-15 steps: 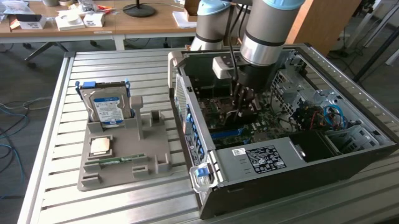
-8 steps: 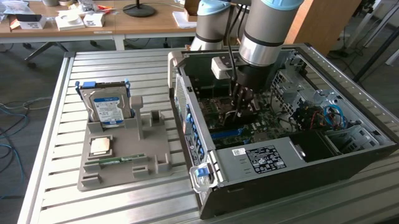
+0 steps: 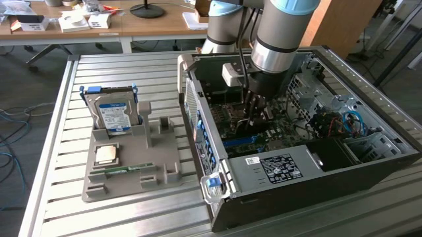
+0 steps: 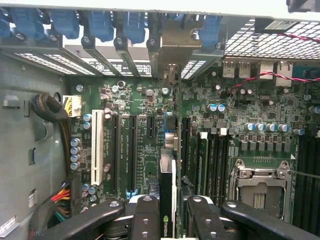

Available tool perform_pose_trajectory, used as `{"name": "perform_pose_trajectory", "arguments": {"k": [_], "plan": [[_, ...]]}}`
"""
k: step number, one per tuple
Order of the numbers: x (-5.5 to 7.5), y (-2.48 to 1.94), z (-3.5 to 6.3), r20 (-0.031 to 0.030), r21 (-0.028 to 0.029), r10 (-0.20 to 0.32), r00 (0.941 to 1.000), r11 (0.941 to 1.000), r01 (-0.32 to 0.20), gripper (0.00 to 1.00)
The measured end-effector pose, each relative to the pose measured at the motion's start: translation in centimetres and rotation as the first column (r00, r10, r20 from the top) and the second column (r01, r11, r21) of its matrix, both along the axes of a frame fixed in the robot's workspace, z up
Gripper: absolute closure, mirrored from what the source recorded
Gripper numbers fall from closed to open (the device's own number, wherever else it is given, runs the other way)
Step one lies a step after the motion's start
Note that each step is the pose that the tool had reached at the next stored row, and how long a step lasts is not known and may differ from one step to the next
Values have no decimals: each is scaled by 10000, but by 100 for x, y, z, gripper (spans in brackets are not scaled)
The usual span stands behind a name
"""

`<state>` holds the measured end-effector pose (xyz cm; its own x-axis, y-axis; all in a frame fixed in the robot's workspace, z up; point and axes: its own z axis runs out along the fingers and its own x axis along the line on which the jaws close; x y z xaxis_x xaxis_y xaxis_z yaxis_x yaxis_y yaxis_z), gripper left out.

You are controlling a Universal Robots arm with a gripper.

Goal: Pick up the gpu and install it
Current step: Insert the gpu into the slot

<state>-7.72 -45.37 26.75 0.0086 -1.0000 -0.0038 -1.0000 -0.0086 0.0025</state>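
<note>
Alignment of the gpu with the slots on the green motherboard is what counts here. The claw is closed on the card, with 1 dark finger on each flat side. It holds the card edge-on inside the open computer case, so the card shows as a thin strip. Its long axis runs parallel to the long black slots and the white slot, pointing toward the row of blue clips at the case wall. It lies directly beyond the claw, between 2 black slots. Whether its far edge touches the board cannot be told, since the card hides its own contacts. In the exterior view the arm covers most of the card. The hard drive stands well apart on the grey tray on the desk.
</note>
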Motion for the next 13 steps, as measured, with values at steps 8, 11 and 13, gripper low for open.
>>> {"name": "perform_pose_trajectory", "arguments": {"k": [8,11,13], "plan": [[-5,0,-7,-1,-1,0,10000,10000,0,74],[-10,1,-8,0,0,-2,10000,10000,2,74],[-15,0,-8,2,0,-1,10000,10000,1,74]]}}
